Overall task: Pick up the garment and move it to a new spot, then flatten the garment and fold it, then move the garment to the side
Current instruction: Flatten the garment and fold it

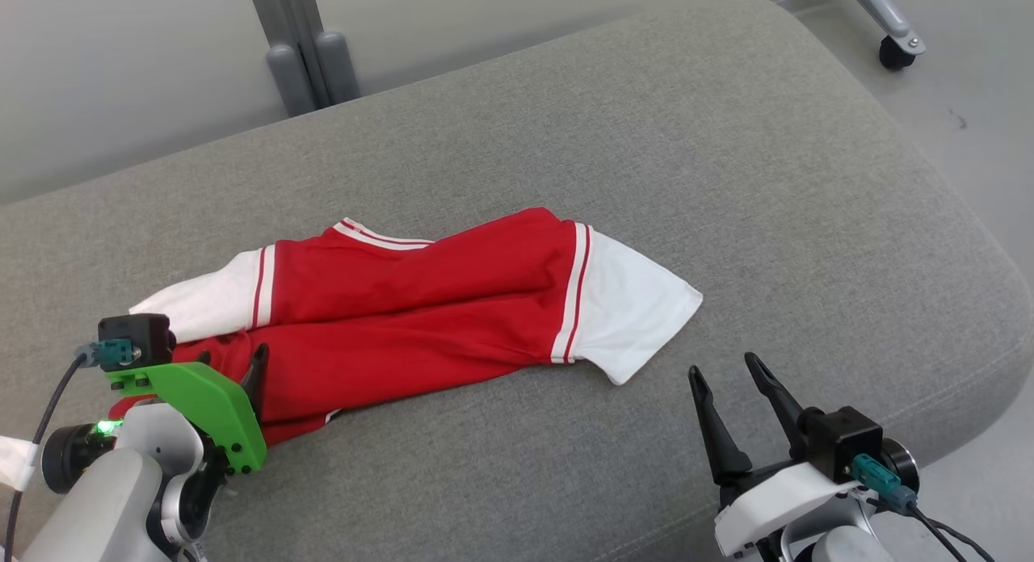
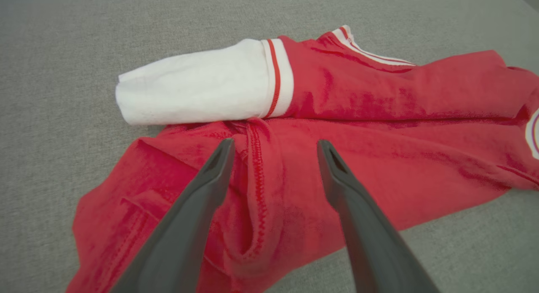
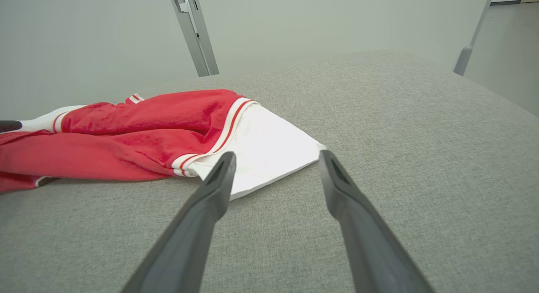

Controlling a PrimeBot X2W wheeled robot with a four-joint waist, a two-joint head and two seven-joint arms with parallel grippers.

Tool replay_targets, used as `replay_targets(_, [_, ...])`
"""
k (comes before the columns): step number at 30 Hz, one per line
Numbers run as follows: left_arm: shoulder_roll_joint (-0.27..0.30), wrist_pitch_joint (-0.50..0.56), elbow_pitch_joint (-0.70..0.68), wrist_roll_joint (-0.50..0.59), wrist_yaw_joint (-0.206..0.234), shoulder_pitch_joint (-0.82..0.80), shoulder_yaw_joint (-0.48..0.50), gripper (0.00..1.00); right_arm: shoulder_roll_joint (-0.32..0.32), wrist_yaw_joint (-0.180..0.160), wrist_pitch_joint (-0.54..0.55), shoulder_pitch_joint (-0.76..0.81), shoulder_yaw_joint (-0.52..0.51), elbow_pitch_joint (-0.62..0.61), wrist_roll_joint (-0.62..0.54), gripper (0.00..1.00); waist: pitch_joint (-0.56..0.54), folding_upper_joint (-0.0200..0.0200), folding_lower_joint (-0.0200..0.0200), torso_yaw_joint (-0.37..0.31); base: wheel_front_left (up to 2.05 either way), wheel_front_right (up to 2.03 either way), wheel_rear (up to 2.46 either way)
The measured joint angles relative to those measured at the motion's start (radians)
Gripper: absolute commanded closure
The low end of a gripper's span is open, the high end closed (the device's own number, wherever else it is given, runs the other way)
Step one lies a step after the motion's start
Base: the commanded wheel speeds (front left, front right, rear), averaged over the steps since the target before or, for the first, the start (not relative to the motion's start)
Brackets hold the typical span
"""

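A red garment (image 1: 420,304) with white sleeves and red-and-white striped trim lies bunched across the grey cushion (image 1: 727,166). My left gripper (image 1: 232,360) hovers open over its lower-left red hem; in the left wrist view the left gripper (image 2: 276,142) has crumpled red garment (image 2: 379,116) between and below the jaws, and nothing is gripped. One rolled white sleeve (image 2: 193,86) lies just beyond. My right gripper (image 1: 725,366) stands open over bare cushion, just short of the other white sleeve (image 1: 638,304). In the right wrist view, the right gripper (image 3: 276,154) points at that sleeve's (image 3: 269,150) corner.
The cushion's rounded edge (image 1: 1002,287) drops off to the floor at the right. Behind the cushion stands a grey metal post (image 1: 303,45), and a caster wheel (image 1: 895,52) sits on the floor at the far right. Bare cushion (image 3: 400,137) spreads right of the garment.
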Motion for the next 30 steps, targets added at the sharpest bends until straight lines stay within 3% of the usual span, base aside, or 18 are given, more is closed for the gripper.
replay_targets(8, [0.011, 0.063, 0.093, -0.012, -0.018, -0.023, -0.017, 0.00, 0.000, 0.000, 0.000, -0.001, 0.002, 0.000, 0.002, 0.00, 0.003, 0.0000, 0.0000, -0.028, 0.00, 0.00, 0.00])
replay_targets(9, [0.011, 0.061, 0.098, -0.012, -0.020, -0.024, -0.017, 0.13, 0.000, 0.000, 0.000, -0.001, 0.002, 0.000, 0.002, 0.00, 0.003, 0.0000, 0.0000, -0.031, 0.00, 0.00, 0.00])
replay_targets(10, [0.010, 0.052, 0.100, -0.012, -0.026, -0.026, -0.018, 0.52, 0.000, 0.000, 0.000, -0.001, 0.001, 0.001, 0.002, 0.00, 0.003, 0.0000, 0.0000, -0.034, 0.00, 0.00, 0.00])
replay_targets(11, [0.010, 0.043, 0.102, -0.012, -0.027, -0.029, -0.017, 0.70, 0.000, 0.000, 0.000, -0.001, -0.001, 0.001, 0.002, 0.00, 0.002, 0.0000, 0.0000, -0.035, 0.00, 0.00, 0.00])
replay_targets(12, [0.008, 0.035, 0.104, -0.012, -0.032, -0.033, -0.016, 1.00, 0.000, 0.000, 0.000, -0.001, -0.001, 0.001, 0.002, 0.00, 0.001, 0.0000, 0.0000, -0.036, 0.00, 0.00, 0.00])
replay_targets(23, [-0.024, -0.020, 0.095, -0.026, -0.085, -0.013, -0.033, 1.00, 0.000, 0.000, 0.000, 0.019, -0.060, -0.002, -0.010, 0.00, -0.022, 0.0000, 0.0000, -0.004, 0.00, 0.00, 0.00])
replay_targets(30, [-0.035, -0.077, -0.092, -0.047, -0.128, 0.074, -0.043, 1.00, 0.000, 0.000, 0.000, 0.028, -0.066, -0.003, -0.016, 0.00, -0.054, 0.0000, 0.0000, 0.027, 0.00, 0.00, 0.00])
